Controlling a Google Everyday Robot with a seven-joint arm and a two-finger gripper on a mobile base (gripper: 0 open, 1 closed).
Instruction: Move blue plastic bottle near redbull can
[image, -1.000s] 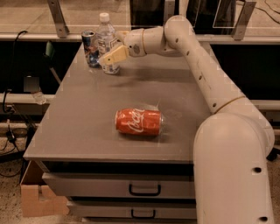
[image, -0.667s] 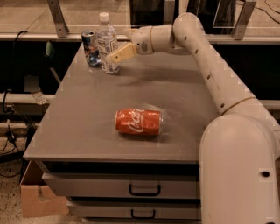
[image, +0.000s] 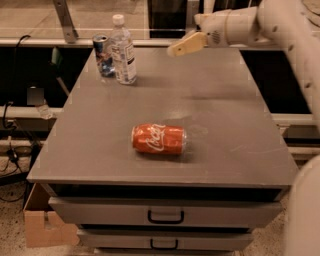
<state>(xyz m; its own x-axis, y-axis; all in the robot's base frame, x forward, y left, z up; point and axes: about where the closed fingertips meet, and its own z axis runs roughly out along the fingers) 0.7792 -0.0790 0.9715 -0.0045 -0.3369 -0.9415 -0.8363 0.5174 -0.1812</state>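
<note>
The blue plastic bottle (image: 123, 50), clear with a white cap and a pale label, stands upright at the table's far left. The redbull can (image: 103, 54), slim and blue-and-silver, stands upright just left of it, nearly touching. My gripper (image: 176, 49) is in the air above the table's far middle, to the right of the bottle and apart from it. It holds nothing.
An orange-red Coca-Cola can (image: 159, 139) lies on its side near the middle front of the grey table (image: 225, 115). Drawers with handles (image: 165, 216) are below the front edge. A cardboard box (image: 42, 227) sits on the floor at the left.
My gripper has drawn back to the right and upward, away from the bottle. The bottle and redbull can stay standing side by side.
</note>
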